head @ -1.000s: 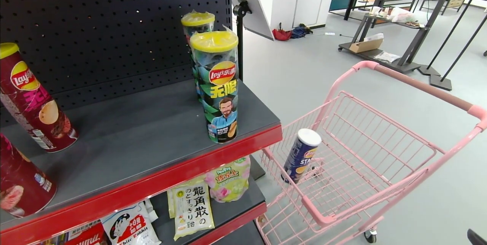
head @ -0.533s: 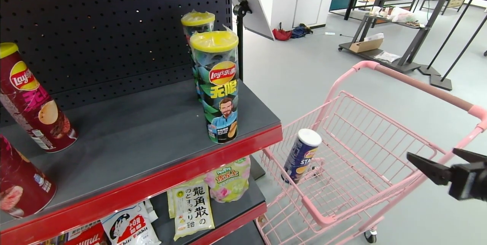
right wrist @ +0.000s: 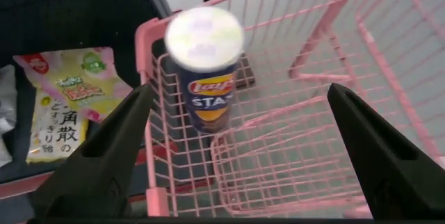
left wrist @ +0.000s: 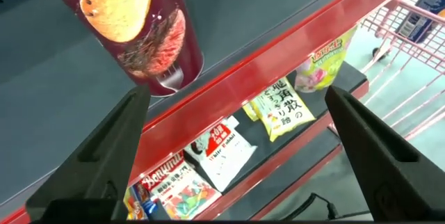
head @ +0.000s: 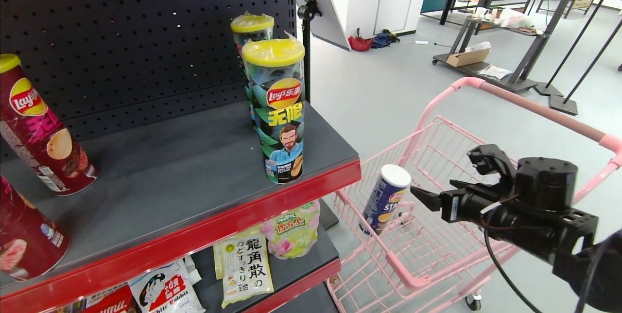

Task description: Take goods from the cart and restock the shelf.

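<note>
Right hand (right wrist: 240,92), spread wide and empty, facing the chip can (head: 386,199) that leans in the cart's (head: 534,109) corner nearest the shelf (head: 194,162) — a light, stiff, probably slick tube, best gripped across its mid-body, below the lid (head: 395,175).

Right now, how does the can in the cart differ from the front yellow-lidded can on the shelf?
The cart can is dark blue, white-lidded; the shelf can is green, yellow-lidded. The cart can tilts inside the cart; the shelf can stands upright on the shelf. Both are cylindrical chip tubes.
</note>
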`<state>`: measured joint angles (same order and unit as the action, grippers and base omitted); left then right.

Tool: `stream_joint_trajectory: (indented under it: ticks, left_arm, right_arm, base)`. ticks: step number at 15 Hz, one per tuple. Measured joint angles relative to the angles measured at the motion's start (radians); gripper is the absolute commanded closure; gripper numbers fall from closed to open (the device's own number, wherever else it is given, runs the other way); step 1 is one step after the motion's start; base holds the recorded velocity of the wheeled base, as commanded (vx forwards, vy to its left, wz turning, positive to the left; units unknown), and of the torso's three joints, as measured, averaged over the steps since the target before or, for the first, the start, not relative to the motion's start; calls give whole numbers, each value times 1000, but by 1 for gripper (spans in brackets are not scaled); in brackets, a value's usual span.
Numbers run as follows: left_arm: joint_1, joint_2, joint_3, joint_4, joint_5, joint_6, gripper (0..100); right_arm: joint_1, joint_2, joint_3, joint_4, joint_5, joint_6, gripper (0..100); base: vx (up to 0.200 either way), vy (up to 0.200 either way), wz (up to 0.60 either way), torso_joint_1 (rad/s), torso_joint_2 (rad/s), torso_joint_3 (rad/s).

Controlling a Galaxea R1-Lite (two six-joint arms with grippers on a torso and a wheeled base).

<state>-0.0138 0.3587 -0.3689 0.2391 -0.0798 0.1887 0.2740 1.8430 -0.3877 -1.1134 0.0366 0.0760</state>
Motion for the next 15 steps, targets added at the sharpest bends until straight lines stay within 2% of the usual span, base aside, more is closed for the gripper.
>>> stream_joint_trajectory:
  ticks: [2, 5, 9, 15]
  left_arm:
    - [0, 10, -2, 0, 1, 0, 0]
    - [0, 18, -2, 0, 1, 2, 0]
    - [0, 26, -2, 0, 3, 3, 0]
    - [0, 31, -1, 0, 3, 6, 0]
  right_arm:
    - [46, 82, -39, -12, 9, 32, 0]
    - [66, 151, -54, -24, 11, 34, 0]
    - [63, 253, -58, -166, 16, 33, 0]
    - [41, 380, -111, -244, 35, 32, 0]
  base:
    - [0, 0, 0, 0, 0, 0]
    - [0, 0, 0, 0, 0, 0]
    - [0, 0, 0, 0, 0, 0]
    - [0, 0, 0, 0, 0, 0]
